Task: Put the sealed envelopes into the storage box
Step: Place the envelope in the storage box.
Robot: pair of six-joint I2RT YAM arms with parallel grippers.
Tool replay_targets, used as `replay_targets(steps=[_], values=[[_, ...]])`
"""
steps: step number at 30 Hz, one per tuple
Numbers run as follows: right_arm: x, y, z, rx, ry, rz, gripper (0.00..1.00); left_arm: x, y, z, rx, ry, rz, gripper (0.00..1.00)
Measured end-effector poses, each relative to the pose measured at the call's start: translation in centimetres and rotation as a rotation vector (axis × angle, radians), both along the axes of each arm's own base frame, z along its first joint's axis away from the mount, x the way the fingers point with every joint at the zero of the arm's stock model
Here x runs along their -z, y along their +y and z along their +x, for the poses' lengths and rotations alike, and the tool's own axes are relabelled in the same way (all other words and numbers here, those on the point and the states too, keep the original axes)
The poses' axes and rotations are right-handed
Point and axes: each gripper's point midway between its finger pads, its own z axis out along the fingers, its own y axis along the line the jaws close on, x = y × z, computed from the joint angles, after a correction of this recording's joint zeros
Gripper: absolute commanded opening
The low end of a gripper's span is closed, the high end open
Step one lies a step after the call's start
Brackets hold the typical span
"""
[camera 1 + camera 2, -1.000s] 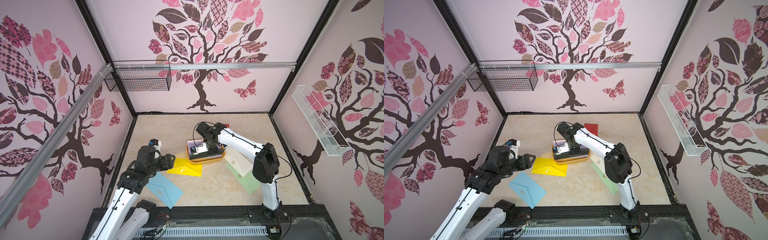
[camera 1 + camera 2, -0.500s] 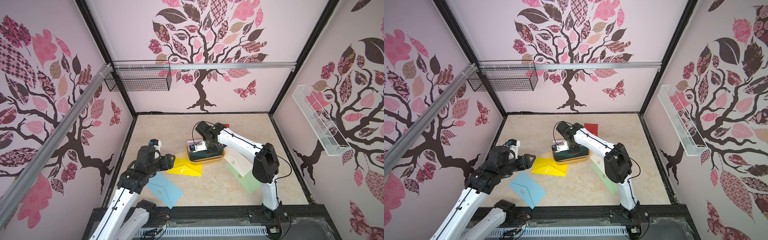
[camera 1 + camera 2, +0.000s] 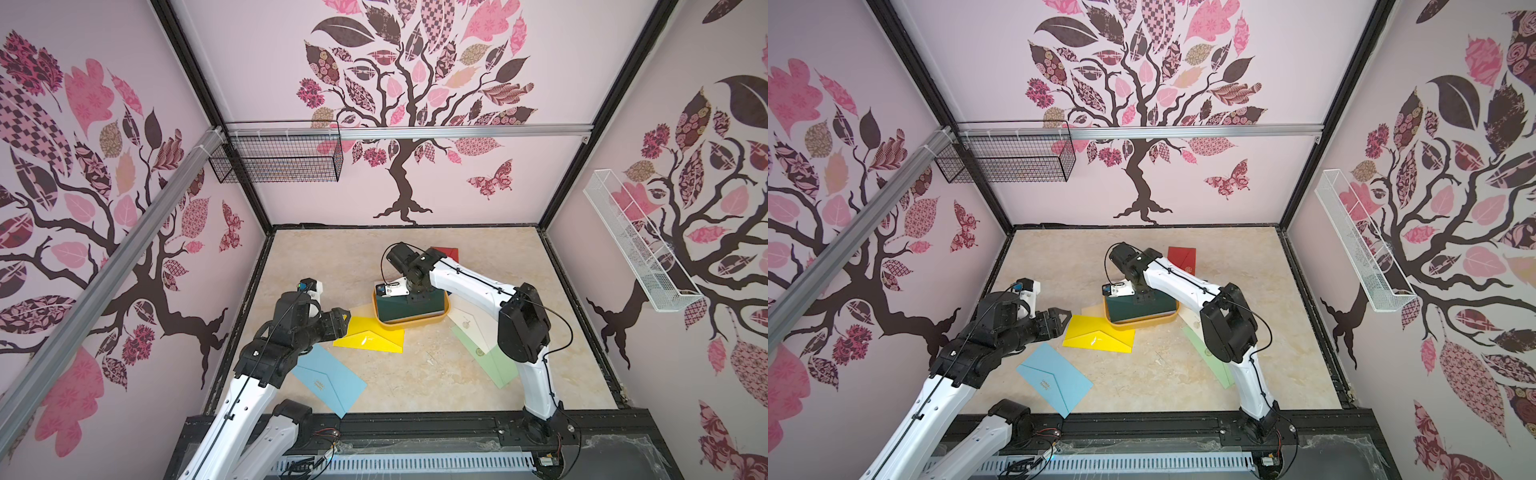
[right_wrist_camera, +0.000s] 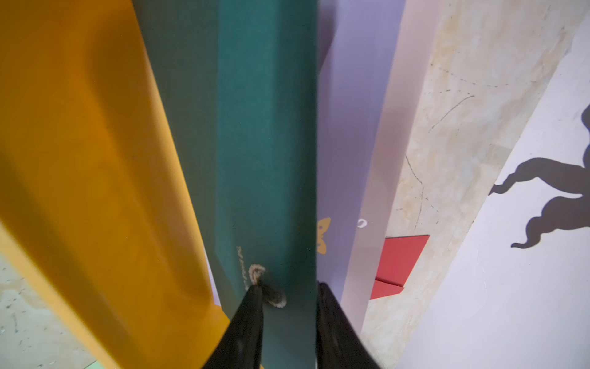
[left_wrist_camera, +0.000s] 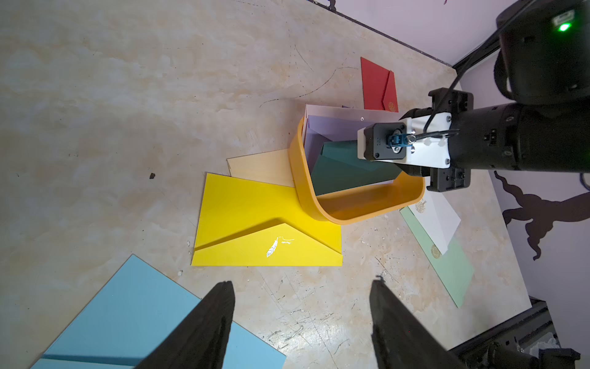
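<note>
- Since a second ago, the right gripper (image 4: 287,289) has gone from clamped to slightly parted. The dark green envelope (image 3: 409,309) now shows plainly inside the storage box (image 3: 415,325).
- Right claw: the fingers stand a little apart at the envelope's upper end. Its green face shows in the gap, so judge the pinch released.
- Left gripper (image 5: 300,319): spread wide and holding nothing. It hovers above the table (image 3: 415,386), between the light blue envelope (image 5: 127,319) and the yellow envelope (image 5: 255,217).
- Load position: the dark green envelope leans on edge in the box against a lilac envelope (image 5: 335,127). It is not lying flat.
- Finish the release before you lift. Open the right claw further, then withdraw straight up along the envelope's face so that neither finger drags it out.
- Do not sweep sideways, because the leaning stack could tip over the rim.
- Confirm in the right wrist view that the envelope remains down once the fingers are clear.
- The box appears to sit on a corner of the yellow envelope and on the cream envelope (image 5: 261,166). Expect the box to shift when you pull either one, and steady it with the free arm.
- Also left on the table: the white envelope (image 5: 440,220), the light green envelope (image 5: 453,268) and the red envelope (image 5: 376,86).
</note>
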Motion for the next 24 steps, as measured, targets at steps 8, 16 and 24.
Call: replay_targets(steps=[8, 16, 24], values=[[-1.5, 0.3, 1.9, 0.065, -0.053, 0.061, 0.39, 0.0, 0.0, 0.0, 0.000, 0.000, 0.000, 0.72], [-4.9, 1.2, 4.0, 0.209, -0.088, 0.240, 0.39, 0.0, 0.0, 0.0, -0.001, 0.002, 0.001, 0.71], [-10.5, 0.5, 3.3, 0.500, -0.095, 0.548, 0.42, 2.0, 1.4, 0.1, -0.136, 0.112, 0.007, 0.66]])
